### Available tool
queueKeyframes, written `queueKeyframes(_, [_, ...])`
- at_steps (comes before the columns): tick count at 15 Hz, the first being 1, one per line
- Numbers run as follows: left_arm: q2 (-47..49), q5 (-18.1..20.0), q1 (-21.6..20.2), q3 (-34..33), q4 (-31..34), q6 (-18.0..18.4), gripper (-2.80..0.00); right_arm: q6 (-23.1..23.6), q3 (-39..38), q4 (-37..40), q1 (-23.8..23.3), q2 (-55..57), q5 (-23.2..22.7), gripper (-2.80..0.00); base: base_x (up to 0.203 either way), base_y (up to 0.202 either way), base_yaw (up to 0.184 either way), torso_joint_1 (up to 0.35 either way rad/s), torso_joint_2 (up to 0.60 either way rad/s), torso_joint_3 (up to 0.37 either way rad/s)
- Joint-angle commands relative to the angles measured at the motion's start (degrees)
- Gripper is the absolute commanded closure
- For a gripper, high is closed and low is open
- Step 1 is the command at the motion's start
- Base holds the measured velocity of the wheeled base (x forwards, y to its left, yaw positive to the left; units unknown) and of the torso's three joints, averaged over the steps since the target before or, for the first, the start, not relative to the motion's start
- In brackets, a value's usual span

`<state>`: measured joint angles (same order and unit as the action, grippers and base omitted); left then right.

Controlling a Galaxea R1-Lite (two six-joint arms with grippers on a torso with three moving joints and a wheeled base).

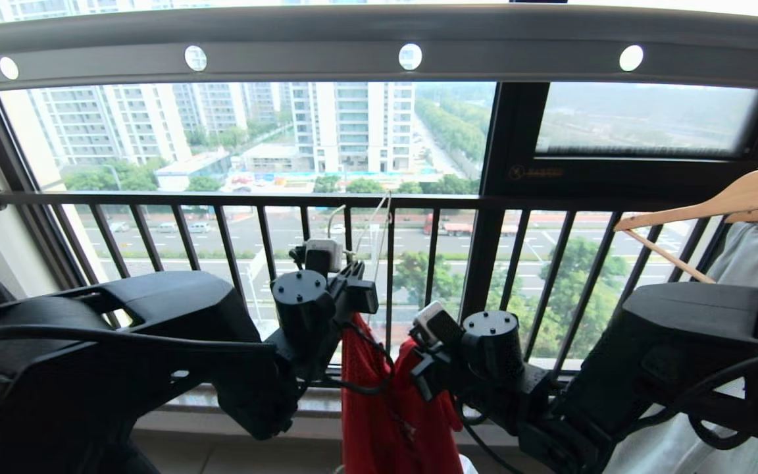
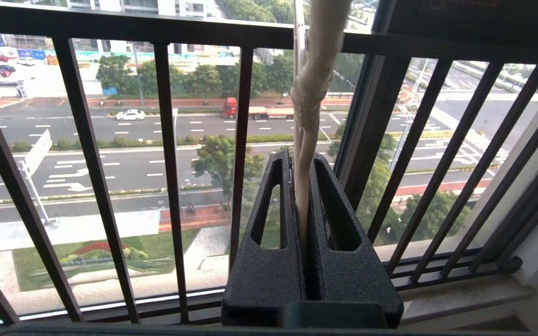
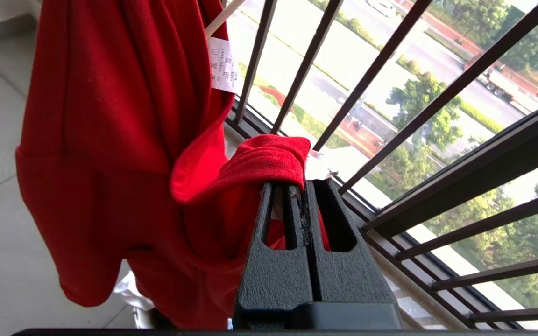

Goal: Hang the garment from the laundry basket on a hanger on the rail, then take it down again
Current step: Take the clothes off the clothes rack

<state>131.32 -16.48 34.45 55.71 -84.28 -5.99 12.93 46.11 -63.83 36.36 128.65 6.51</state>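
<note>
Garment (image 3: 110, 140), white care label (image 3: 222, 65) unreadable

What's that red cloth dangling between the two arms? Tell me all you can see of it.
It is the red garment, a soft knit T-shirt hanging limp in folds before the black window railing. A white care label is sewn inside. The right claw is shut on a bunched edge of it. A cream hanger, pinched in the left claw, runs down into the fabric. Only part of a pale print is visible among the folds.
</note>
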Motion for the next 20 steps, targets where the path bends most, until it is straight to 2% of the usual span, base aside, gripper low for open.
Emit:
queueKeyframes(1, [8.87, -0.19, -0.27, 4.31, -2.87, 0.89, 0.0, 0.25, 1.88, -0.51, -0.94, 4.07, -0.1, 0.0, 0.0, 0.0, 0.0, 0.0, 0.0, 0.0])
queueKeyframes(6, [9.9, -0.39, -0.61, 5.64, -3.38, 1.14, 0.0, 0.17, 2.74, -3.46, -1.03, 6.69, 0.93, 0.0, 0.0, 0.0, 0.0, 0.0, 0.0, 0.0])
queueKeyframes(12, [3.71, -0.63, -0.86, 5.67, -3.38, 1.06, 0.0, 0.8, 3.43, -3.58, -1.97, 9.01, 1.57, 0.0, 0.0, 0.0, 0.0, 0.0, 0.0, 0.0])
queueKeyframes(15, [2.3, -0.81, -4.82, 9.09, -3.38, 1.34, 0.0, 5.92, 1.09, -3.66, -0.99, 10.06, 1.8, 0.0, 0.0, 0.0, 0.0, 0.0, 0.0, 0.0])
queueKeyframes(17, [2.17, -0.83, -5.89, 9.59, -3.38, 1.76, 0.0, 9.15, -1.0, -3.18, -1.14, 9.06, 1.84, 0.0, 0.0, 0.0, 0.0, 0.0, 0.0, 0.0])
queueKeyframes(20, [2.69, -0.83, -5.8, 9.5, -3.38, 2.74, 0.0, 9.19, 1.12, -3.84, -1.33, 9.88, 1.73, 0.0, 0.0, 0.0, 0.0, 0.0, 0.0, 0.0])
